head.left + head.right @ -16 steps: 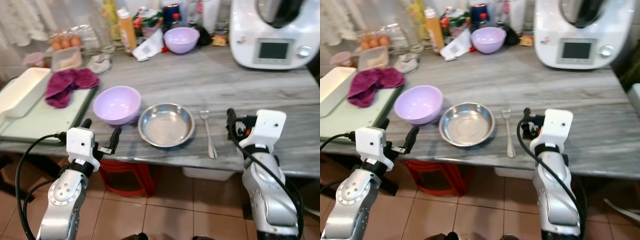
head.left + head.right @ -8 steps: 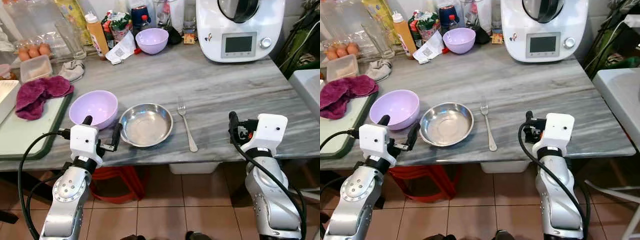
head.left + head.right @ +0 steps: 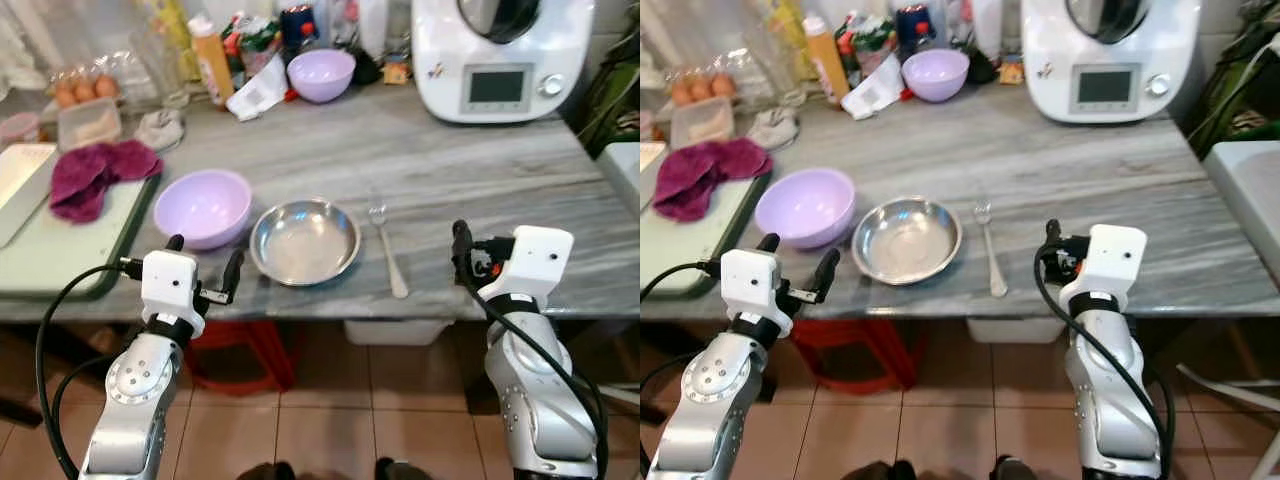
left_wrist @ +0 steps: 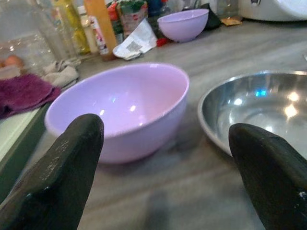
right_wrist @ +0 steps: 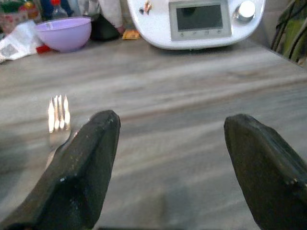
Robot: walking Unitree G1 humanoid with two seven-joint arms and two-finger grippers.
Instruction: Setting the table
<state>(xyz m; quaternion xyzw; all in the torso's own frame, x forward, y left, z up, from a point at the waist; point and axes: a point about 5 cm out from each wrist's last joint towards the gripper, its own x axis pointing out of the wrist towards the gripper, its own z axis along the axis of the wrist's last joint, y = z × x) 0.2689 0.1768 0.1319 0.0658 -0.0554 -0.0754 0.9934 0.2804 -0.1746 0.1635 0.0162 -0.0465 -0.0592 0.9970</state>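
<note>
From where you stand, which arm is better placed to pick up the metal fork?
Probably the right. The silver metal fork lies right of the round steel bowl, nearer the open right end effector, whose wrist view shows its tines.

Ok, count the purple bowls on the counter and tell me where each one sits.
2. One purple bowl sits near the front edge, left of the steel bowl. The other purple bowl is at the back among the bottles.

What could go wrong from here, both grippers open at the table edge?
1. The steel bowl sits close beside the near lilac bowl; the open left gripper reaching for either may knock the other.
2. The fork lies flat near the table edge; the right gripper could push it off rather than pick it up.
</note>
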